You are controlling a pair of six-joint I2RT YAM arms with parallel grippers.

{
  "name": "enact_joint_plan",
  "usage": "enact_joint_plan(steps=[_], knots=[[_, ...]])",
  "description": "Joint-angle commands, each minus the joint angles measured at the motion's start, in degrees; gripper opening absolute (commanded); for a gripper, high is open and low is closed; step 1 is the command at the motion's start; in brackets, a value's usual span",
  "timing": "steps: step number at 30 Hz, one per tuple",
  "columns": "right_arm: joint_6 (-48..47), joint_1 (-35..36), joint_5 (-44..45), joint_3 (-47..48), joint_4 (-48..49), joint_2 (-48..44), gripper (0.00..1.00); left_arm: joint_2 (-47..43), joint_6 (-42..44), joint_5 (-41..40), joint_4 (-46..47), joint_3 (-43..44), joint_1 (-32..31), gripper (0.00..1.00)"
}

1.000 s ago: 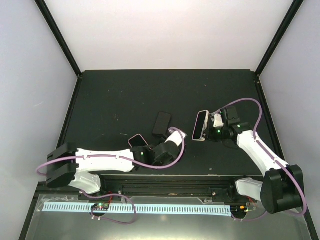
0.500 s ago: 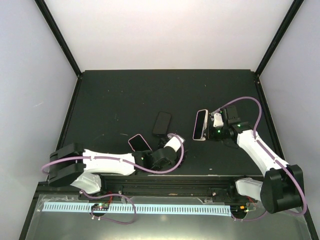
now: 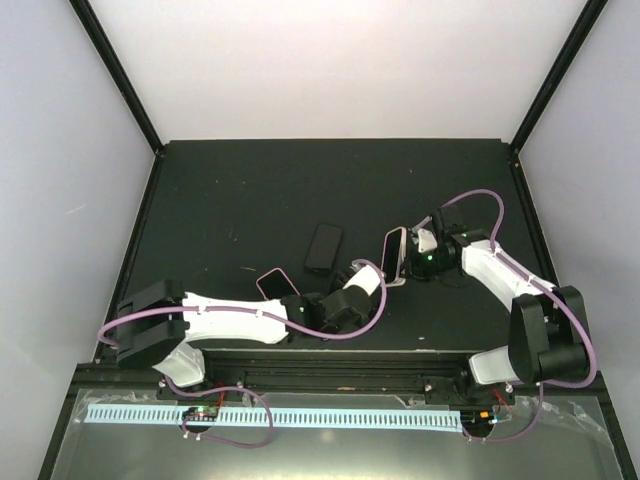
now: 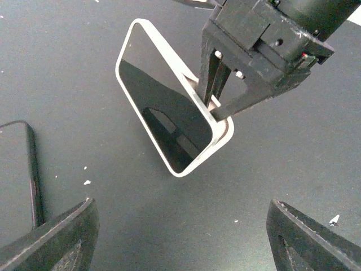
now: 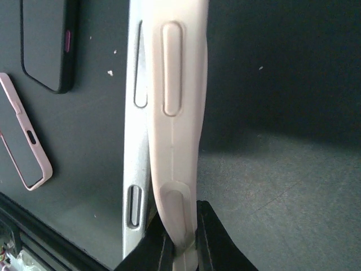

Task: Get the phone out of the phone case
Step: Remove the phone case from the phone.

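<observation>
Left tool point(image 4: 180, 231) nearer phone case point(image 5: 177, 141), jaws wide

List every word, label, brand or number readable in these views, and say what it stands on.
No text can be read in any view.
The white-cased phone in the right fingers: dark screen, blank case edge.
The black phone and pink case: no marks visible.
</observation>
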Motion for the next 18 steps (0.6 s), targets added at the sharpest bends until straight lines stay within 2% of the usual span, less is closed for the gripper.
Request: enact_joint_plan(steps=[1, 6, 12, 18], knots=[[-0.78, 0.96, -4.3, -0.36, 3.69, 0.15, 0.01, 2.94, -1.65, 2.74, -2.48, 4.59, 1.17, 0.81], [-0.41, 4.52, -1.46, 1.73, 2.45, 1.51, 0.01, 4.5, -0.54, 4.71, -4.04, 6.7, 1.48, 0.75], [-0.95, 5.24, -1.1, 2.09, 5.03, 6.94, 0.01, 5.65, 2.01, 2.99, 3.18, 2.08, 2.09, 0.81], [-0.95, 5.33, -3.68, 2.29, 6.08, 11.48, 0.01, 10.19, 6.68, 6.21, 5.2, 4.1, 4.19, 0.79]])
